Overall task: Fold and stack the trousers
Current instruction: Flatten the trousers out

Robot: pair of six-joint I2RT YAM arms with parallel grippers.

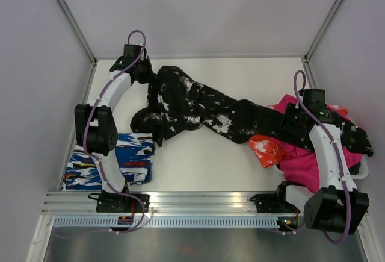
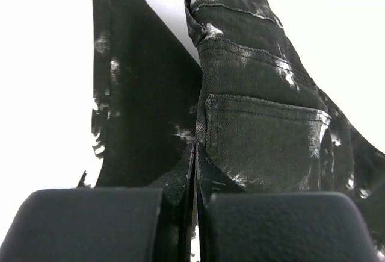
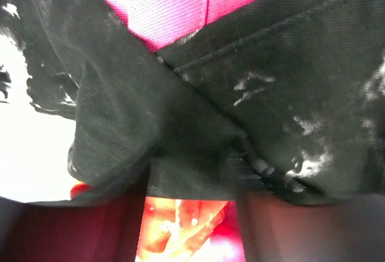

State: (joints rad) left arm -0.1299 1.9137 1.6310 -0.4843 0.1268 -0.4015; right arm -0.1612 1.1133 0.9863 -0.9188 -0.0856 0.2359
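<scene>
The black trousers (image 1: 198, 108) with white splatter lie stretched across the table from the far left to the right edge. My left gripper (image 1: 146, 72) is at their far-left end. In the left wrist view its jaws (image 2: 195, 147) are pressed together with their tips against the trousers (image 2: 258, 129), near a back pocket. My right gripper (image 1: 290, 123) sits on a trouser leg over the pile at the right. In the right wrist view the trousers (image 3: 150, 111) drape over my gripper (image 3: 192, 165), hiding the tips; a band of cloth sits between the half-open jaws.
A folded blue-white-red garment (image 1: 114, 159) lies at the near left beside the left arm. A magenta cloth (image 1: 301, 162) and an orange-red printed cloth (image 1: 264, 149) are piled at the right under the trouser leg, both also in the right wrist view (image 3: 180, 3) (image 3: 186, 226). The white table (image 1: 204, 165) has side walls.
</scene>
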